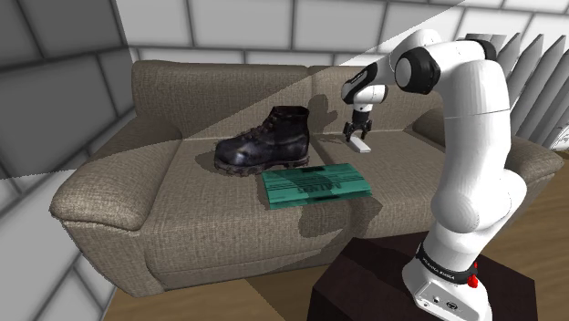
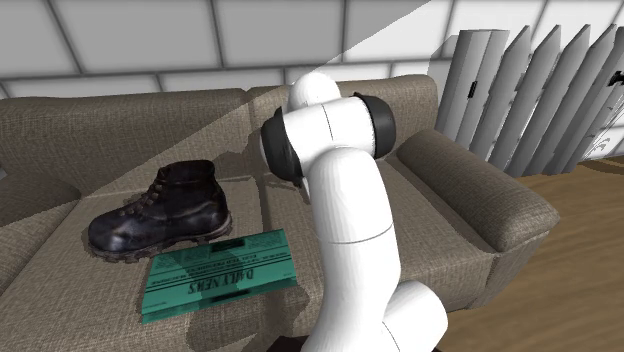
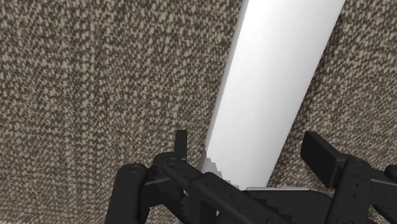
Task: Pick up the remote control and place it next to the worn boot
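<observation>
The remote control (image 3: 273, 83) is a plain white slab lying on the sofa seat (image 1: 401, 155). My gripper (image 3: 254, 153) is low over it, open, with one finger (image 3: 181, 143) close beside one long edge and the other finger (image 3: 324, 156) a gap away from the opposite edge. In the shoulder view the gripper (image 1: 357, 130) points down at the remote (image 1: 362, 144), to the right of the boot. The worn boot (image 1: 264, 141) is black with laces and stands upright mid-seat; it is also seen as the boot (image 2: 160, 210) in the second exterior view.
A green printed paper (image 1: 316, 185) lies flat on the seat in front of the boot, between it and the sofa's front edge; the same paper (image 2: 215, 272) shows in the second exterior view. Sofa armrests (image 1: 100, 196) bound both sides. White slats (image 2: 530, 90) stand beyond the sofa.
</observation>
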You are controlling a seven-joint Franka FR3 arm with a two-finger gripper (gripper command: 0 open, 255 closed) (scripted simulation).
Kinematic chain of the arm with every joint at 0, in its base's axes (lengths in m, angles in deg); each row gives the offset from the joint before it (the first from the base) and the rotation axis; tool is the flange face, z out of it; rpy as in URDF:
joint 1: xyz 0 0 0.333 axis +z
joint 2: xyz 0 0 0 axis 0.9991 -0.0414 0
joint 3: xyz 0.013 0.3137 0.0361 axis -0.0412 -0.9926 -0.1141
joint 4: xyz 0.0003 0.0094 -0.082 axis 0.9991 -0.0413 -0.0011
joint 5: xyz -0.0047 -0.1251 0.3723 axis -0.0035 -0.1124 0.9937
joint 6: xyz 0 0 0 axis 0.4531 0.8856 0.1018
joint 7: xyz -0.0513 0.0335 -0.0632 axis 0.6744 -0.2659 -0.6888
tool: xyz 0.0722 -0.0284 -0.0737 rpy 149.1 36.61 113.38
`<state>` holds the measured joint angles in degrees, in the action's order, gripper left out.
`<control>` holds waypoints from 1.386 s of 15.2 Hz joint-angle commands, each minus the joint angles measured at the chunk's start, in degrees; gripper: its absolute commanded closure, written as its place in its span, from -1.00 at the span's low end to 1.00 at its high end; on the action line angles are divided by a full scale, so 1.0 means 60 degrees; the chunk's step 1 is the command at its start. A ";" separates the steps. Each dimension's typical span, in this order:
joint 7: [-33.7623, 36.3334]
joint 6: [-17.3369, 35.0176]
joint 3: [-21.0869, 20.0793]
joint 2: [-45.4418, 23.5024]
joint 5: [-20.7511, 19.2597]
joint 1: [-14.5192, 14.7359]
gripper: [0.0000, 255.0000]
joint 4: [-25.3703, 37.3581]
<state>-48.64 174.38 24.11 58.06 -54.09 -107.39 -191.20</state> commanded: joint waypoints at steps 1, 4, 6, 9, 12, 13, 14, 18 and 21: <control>-0.0005 0.0036 -0.0012 -0.0040 0.0019 -0.0006 -1.00 0.0007; -0.0005 0.0036 -0.0012 -0.0040 0.0019 -0.0006 -1.00 0.0007; -0.0004 0.0035 -0.0011 -0.0040 0.0018 -0.0006 -1.00 0.0007; -0.0003 0.0035 -0.0011 -0.0038 0.0018 -0.0005 1.00 0.0006; -0.0004 0.0032 -0.0011 -0.0039 0.0018 -0.0005 1.00 0.0009; -0.0003 0.0031 -0.0012 -0.0041 0.0018 -0.0006 1.00 0.0013; -0.0004 0.0031 -0.0012 -0.0041 0.0019 -0.0006 1.00 0.0012; 0.0036 -0.0167 0.0025 0.0086 -0.0049 0.0018 1.00 0.0093; 0.0094 -0.0477 0.0075 0.0265 -0.0146 0.0049 1.00 0.0239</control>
<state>-48.23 172.02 24.46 59.18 -54.74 -107.22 -189.84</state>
